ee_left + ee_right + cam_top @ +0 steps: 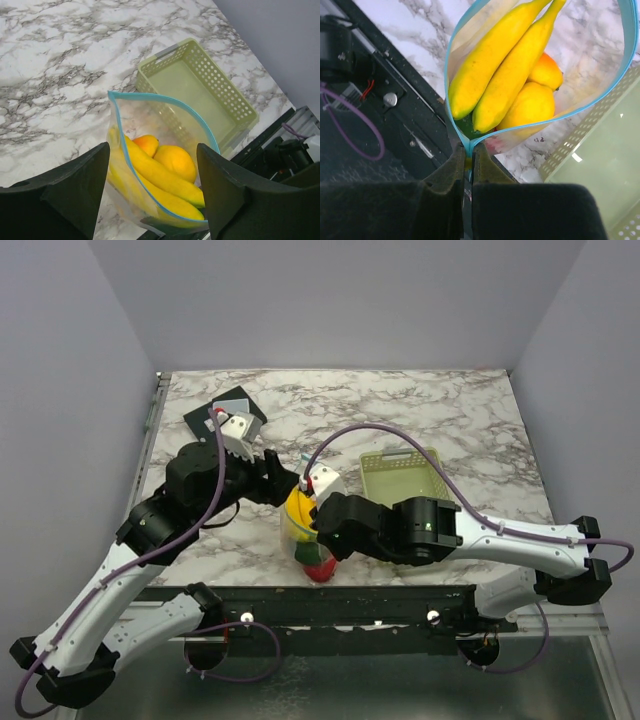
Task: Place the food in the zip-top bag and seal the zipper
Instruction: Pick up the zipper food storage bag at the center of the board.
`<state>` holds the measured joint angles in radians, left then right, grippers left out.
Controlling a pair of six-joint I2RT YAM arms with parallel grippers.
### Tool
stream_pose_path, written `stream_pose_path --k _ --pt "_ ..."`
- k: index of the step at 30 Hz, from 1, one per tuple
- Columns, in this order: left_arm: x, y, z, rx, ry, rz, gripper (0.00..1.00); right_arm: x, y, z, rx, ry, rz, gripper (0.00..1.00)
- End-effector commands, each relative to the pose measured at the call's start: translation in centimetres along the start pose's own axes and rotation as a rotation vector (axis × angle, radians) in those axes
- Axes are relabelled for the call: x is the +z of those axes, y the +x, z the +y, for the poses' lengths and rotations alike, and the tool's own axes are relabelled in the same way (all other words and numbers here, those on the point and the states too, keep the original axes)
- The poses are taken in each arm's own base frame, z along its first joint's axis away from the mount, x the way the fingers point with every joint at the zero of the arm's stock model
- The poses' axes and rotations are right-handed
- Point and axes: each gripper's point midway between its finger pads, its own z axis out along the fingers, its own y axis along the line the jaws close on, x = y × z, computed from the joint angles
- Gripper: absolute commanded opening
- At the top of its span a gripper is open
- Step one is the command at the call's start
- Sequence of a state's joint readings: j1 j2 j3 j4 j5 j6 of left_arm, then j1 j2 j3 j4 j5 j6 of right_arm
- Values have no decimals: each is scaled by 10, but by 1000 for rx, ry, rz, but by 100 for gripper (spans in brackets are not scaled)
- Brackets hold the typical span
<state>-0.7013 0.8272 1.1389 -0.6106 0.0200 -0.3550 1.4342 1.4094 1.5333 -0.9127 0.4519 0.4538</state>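
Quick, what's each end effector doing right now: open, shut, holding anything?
Left end effector: open, holding nothing.
Right end effector: shut on the zip-top bag, pinching its blue zipper edge.

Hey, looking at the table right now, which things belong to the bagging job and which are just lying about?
Job: zip-top bag, its blue zipper, bananas, lemon, orange ball, right pincer pinching the bag's edge.
Lying about: green mesh basket, dark flat thing at the back left.
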Motion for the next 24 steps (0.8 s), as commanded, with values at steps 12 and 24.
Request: stream_pose_path --k 12,24 --pt "-53 4 -64 256 435 -28 72 -59 -10 48 -187 -384 64 1" --pt "-101 30 -120 309 885 15 74 -94 -12 98 -308 -667 70 1"
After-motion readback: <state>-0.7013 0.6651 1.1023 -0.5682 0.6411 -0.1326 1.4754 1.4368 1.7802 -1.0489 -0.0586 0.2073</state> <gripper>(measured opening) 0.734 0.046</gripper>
